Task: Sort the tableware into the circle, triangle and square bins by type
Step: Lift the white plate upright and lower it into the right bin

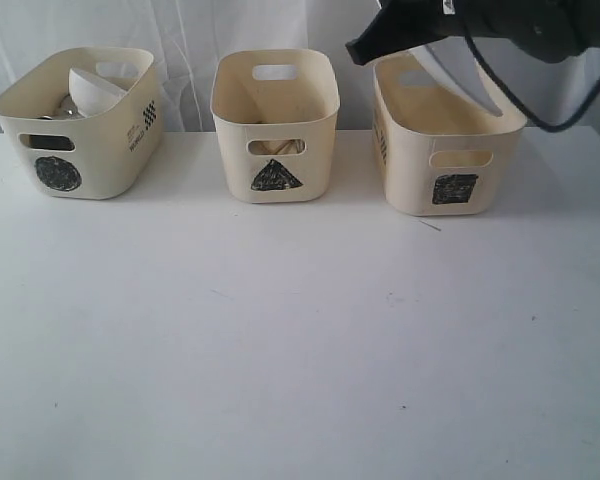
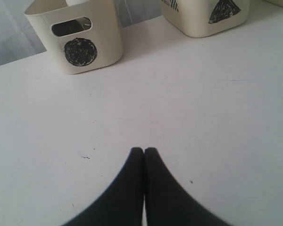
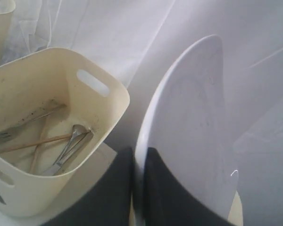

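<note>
My right gripper (image 1: 365,48) (image 3: 140,153) is shut on the rim of the large white square plate (image 1: 455,70) (image 3: 193,122). It holds the plate tilted on edge over the square bin (image 1: 445,150), with the plate's lower part inside the tub's opening. The triangle bin (image 1: 275,125) (image 3: 99,108) contains a fork (image 3: 19,125), wooden chopsticks (image 3: 33,142) and a spoon (image 3: 73,139). In the circle bin (image 1: 80,120) (image 2: 80,37) a white bowl (image 1: 95,88) leans on steel pieces. My left gripper (image 2: 144,150) is shut and empty, high over bare table in front of the circle bin; the exterior view does not show it.
The three cream tubs stand in a row along the back of the white table (image 1: 300,340). A white curtain (image 1: 190,40) hangs directly behind them. A black cable (image 1: 510,100) loops down from the right arm beside the square bin.
</note>
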`<action>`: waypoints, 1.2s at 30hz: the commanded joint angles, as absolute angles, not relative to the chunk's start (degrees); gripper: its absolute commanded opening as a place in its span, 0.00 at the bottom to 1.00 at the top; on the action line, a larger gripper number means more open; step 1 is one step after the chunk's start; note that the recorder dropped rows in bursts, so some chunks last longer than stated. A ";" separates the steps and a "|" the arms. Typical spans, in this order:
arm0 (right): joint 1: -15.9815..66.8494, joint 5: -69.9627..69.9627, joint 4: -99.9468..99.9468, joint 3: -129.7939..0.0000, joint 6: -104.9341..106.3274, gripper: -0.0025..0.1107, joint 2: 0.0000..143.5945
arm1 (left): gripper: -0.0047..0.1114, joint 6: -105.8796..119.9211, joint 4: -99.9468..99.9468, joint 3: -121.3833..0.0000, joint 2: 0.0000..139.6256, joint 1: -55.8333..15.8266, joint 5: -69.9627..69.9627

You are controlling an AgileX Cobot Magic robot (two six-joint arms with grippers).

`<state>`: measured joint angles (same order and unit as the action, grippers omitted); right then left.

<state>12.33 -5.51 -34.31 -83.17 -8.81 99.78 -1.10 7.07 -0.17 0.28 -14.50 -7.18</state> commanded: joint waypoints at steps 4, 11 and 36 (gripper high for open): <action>10.63 -2.31 -33.02 -90.77 -7.67 0.02 110.08 | 0.04 -1.08 6.88 0.00 0.00 -14.80 -7.51; 9.48 -1.66 -31.25 -90.82 -7.78 0.28 112.49 | 0.04 -1.08 6.88 0.00 0.00 -14.80 -7.51; 6.67 3.33 -26.97 -53.01 -13.01 0.02 75.70 | 0.04 -1.08 6.88 0.00 0.00 -14.80 -7.51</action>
